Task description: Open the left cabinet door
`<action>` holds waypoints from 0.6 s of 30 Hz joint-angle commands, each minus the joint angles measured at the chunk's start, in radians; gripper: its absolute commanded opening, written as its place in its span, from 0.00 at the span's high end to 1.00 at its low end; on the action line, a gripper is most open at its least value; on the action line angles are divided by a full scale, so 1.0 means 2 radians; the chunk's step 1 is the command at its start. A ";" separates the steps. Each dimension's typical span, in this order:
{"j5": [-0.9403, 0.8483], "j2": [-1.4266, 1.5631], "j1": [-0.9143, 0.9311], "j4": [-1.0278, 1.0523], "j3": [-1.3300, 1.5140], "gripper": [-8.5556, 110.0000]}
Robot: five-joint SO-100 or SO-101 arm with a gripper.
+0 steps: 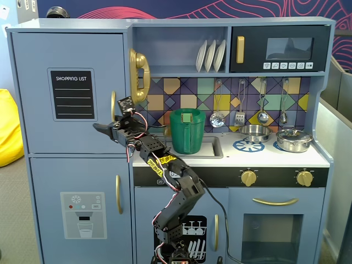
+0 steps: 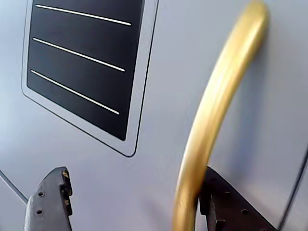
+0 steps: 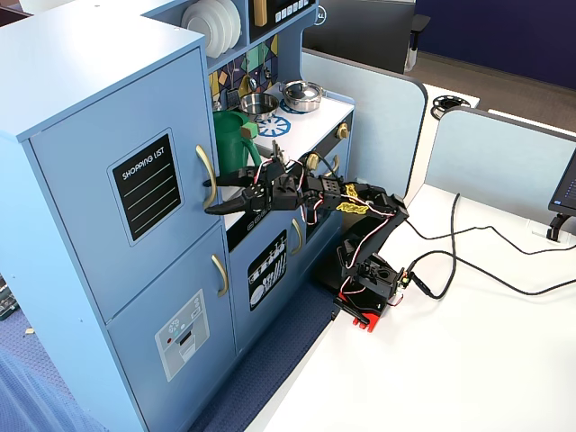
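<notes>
**Gripper lined up on the handle, door not yet opened**

The left cabinet door (image 1: pixel 69 91) sits in the upper left of the toy kitchen (image 1: pixel 231 159) in a fixed view, above the lower door with the dispenser picture (image 1: pixel 82 209). It appears shut: in both fixed views its face lies flush with the cabinet front and no gap shows along its edge. So the opening itself is all left to do.

What seems done is the approach. The gripper (image 3: pixel 219 193) has its jaws spread wide, one on each side of the gold handle (image 2: pixel 211 120). In the wrist view one finger (image 2: pixel 50 202) stands well clear to the left of the handle, while the other (image 2: pixel 226 207) lies close behind or beside it on the right; whether that one touches the handle I cannot tell. Nothing is clamped yet.

My judgement: the jaws must close on the handle, then the arm must pull outward in an arc.

The door is a tall rectangle, long axis vertical, its face pointing out toward the arm (image 3: pixel 360 216). The black shopping-list panel (image 1: pixel 72 94) is on its upper middle. The handle also runs vertically, bowing outward, near the door's right edge in that fixed view, so the hinges are probably on the far left side.
</notes>
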 commanded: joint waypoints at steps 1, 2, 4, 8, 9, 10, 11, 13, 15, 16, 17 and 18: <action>-0.047 -0.005 -0.041 -0.021 -0.038 0.74; -0.062 -0.005 -0.054 -0.021 -0.035 0.75; -0.087 0.001 -0.081 -0.021 -0.026 0.76; -0.121 0.018 -0.117 -0.021 -0.004 0.77; -0.127 0.024 -0.124 -0.021 -0.001 0.77; -0.132 0.028 -0.128 -0.019 0.002 0.78; -0.138 0.035 -0.132 -0.018 0.007 0.78; -0.148 0.047 -0.140 -0.019 0.017 0.78; -0.160 0.061 -0.153 -0.017 0.028 0.79; -0.164 0.068 -0.159 -0.016 0.035 0.79; -0.167 0.077 -0.162 -0.011 0.040 0.80; -0.170 0.085 -0.163 -0.009 0.046 0.80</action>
